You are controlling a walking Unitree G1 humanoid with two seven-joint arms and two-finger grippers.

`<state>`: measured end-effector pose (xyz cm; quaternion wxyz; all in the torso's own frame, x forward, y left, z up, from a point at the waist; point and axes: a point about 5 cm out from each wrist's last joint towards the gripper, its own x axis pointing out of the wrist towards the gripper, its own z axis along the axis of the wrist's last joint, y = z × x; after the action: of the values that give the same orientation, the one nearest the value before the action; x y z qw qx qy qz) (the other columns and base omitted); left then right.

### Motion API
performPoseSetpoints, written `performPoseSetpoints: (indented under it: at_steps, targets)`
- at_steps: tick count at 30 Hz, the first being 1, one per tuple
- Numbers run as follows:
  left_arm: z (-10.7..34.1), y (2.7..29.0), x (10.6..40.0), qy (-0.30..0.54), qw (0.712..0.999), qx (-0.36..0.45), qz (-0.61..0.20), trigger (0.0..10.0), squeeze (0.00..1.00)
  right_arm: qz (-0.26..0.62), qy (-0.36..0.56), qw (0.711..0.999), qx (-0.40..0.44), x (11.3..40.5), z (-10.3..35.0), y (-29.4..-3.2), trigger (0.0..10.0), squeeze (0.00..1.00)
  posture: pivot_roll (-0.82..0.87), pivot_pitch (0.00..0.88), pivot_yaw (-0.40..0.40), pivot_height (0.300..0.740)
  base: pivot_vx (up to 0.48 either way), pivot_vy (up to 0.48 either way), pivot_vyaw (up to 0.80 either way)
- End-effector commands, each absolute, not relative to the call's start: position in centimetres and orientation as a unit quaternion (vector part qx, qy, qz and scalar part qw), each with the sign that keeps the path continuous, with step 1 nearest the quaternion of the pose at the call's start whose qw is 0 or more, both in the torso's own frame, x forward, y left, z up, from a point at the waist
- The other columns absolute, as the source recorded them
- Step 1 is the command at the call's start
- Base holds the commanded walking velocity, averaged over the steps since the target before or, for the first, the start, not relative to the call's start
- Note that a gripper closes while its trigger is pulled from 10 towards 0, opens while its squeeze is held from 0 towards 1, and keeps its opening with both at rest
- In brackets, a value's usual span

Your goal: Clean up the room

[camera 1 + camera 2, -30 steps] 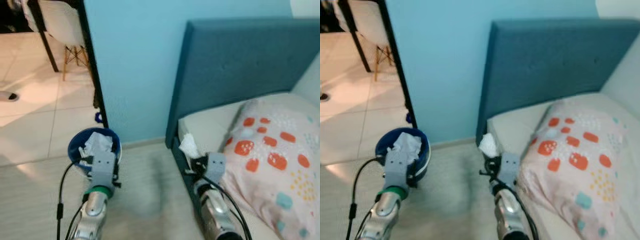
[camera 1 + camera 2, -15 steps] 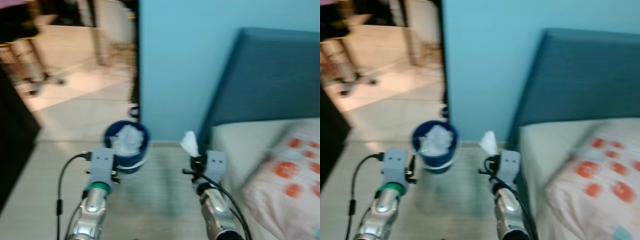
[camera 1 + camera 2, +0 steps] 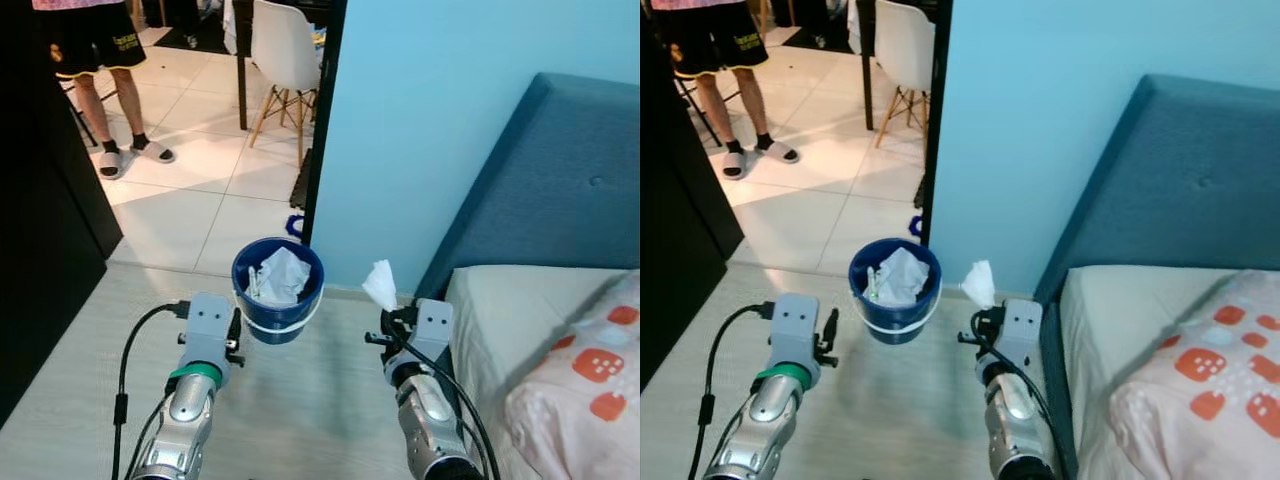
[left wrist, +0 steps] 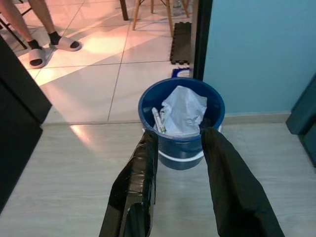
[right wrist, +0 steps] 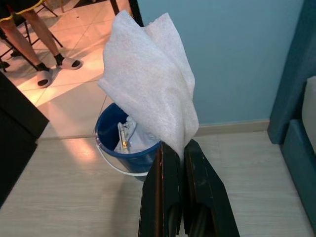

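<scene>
The bed [image 3: 540,300], with its blue headboard [image 3: 560,170] and spotted pillow [image 3: 585,385], lies at 3 o'clock in the head views, and a person [image 3: 90,60] stands on the tiles at 11 o'clock beyond the doorway. The blue bin [image 3: 278,290] sits on the floor at 12 o'clock, already holding crumpled paper, so it is likely the drop point. The right gripper [image 5: 177,160] has its fingers pressed together, pinching a white tissue [image 5: 150,84] held upright and clear of the floor at the bin's 3 o'clock. The left gripper [image 4: 178,143] points at the bin, fingers spread and holding nothing. Against half a second earlier, the camera has swung toward the doorway: the bin sits nearer the middle and the person has come more fully into view.
</scene>
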<state>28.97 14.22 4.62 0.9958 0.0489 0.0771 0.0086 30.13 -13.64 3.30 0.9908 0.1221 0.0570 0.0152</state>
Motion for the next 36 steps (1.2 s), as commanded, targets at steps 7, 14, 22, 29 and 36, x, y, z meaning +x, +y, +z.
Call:
performPoseSetpoints:
  at_steps: [7, 14, 22, 29, 36]
  targets:
    - [4.53, 14.08, 28.89, 0.076, 0.996, 0.041, 0.006, 10.0, 0.00, 0.014, 0.066, 0.990, 0.120, 29.85, 2.87, -13.75, 10.0, 0.00, 0.02, 0.000, 0.002, 0.740, 0.213, 0.000, 0.00]
    - [4.59, 14.23, 28.90, 0.075, 0.996, 0.039, 0.006, 10.0, 0.00, 0.028, 0.064, 0.992, 0.107, 29.88, 2.97, -13.40, 10.0, 0.00, 0.02, 0.000, 0.002, 0.740, 0.285, 0.000, 0.23]
    - [4.68, 14.20, 28.99, 0.073, 0.997, 0.037, 0.006, 10.0, 0.00, 0.018, 0.062, 0.990, 0.126, 29.91, 2.99, -13.50, 10.0, 0.00, 0.02, 0.000, 0.002, 0.740, 0.319, 0.000, 0.55]
    - [4.70, 14.25, 29.03, 0.072, 0.997, 0.036, 0.006, 10.0, 0.00, 0.014, 0.064, 0.990, 0.126, 29.90, 2.93, -13.68, 10.0, 0.00, 0.02, 0.000, 0.001, 0.740, 0.322, 0.000, 0.00]
    - [4.68, 14.24, 29.05, 0.072, 0.997, 0.035, 0.006, 10.0, 0.00, 0.015, 0.064, 0.990, 0.126, 29.91, 2.92, -13.69, 10.0, 0.00, 0.02, 0.000, -0.001, 0.740, 0.324, 0.000, 0.00]
